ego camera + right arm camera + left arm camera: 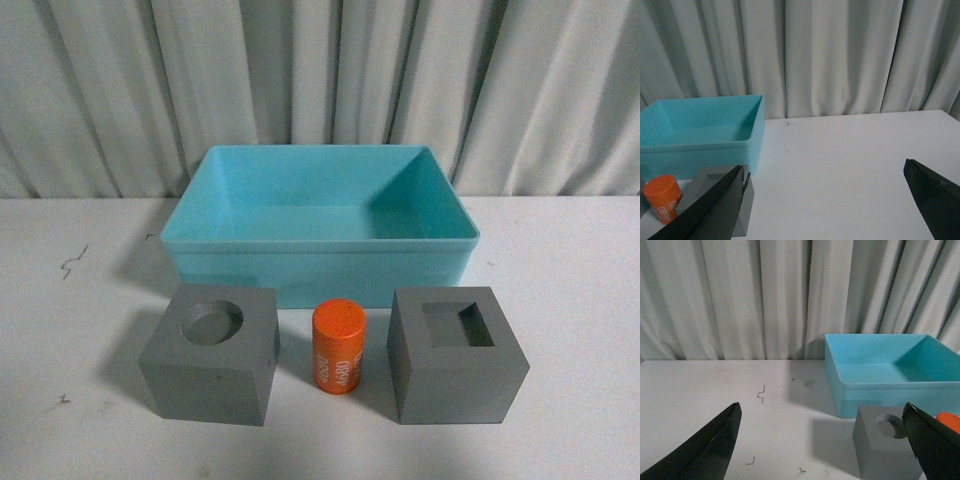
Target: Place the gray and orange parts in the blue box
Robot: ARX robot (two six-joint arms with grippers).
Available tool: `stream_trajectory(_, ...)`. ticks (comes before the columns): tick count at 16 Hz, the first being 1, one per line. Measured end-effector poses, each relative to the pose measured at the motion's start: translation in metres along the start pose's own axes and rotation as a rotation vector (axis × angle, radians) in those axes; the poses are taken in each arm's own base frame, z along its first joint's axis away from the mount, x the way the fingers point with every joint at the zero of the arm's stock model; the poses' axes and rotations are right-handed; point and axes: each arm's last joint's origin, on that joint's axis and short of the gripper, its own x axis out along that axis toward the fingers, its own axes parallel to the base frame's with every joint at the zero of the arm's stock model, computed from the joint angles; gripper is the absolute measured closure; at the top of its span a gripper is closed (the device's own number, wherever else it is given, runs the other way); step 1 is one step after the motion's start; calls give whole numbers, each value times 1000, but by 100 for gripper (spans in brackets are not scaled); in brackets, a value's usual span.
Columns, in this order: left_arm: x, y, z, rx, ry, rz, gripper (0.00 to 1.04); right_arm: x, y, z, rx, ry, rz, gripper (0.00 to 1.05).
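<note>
The empty light turquoise plastic tub (320,243) sits just behind the matte gray round-recess cube (210,365) and matte gray square-recess cube (458,365), which look rigid and likely weighty, so I'd pinch flat sides. The small orange cylinder (337,348) between them may slip. Outer flanks lie open; left gripper (821,410) and right gripper (824,167) gape wide, empty.

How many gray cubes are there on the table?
2. The round-recess cube stands left of the orange cylinder, the square-recess cube right of it, both before the blue box.

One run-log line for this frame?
blue box: empty; round-recess gray cube, square-recess gray cube, orange cylinder: on table; left gripper: open; right gripper: open
</note>
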Motion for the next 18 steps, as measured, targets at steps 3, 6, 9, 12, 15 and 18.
stream_trajectory(3, 0, 0, 0, 0, 0, 0, 7, 0, 0, 0, 0, 0, 0, 6)
stream_trajectory(6, 0, 0, 0, 0, 0, 0, 7, 0, 0, 0, 0, 0, 0, 6)
stream_trajectory(9, 0, 0, 0, 0, 0, 0, 7, 0, 0, 0, 0, 0, 0, 6)
stream_trajectory(12, 0, 0, 0, 0, 0, 0, 7, 0, 0, 0, 0, 0, 0, 6)
stream_trajectory(15, 0, 0, 0, 0, 0, 0, 7, 0, 0, 0, 0, 0, 0, 6)
stream_trajectory(18, 0, 0, 0, 0, 0, 0, 7, 0, 0, 0, 0, 0, 0, 6)
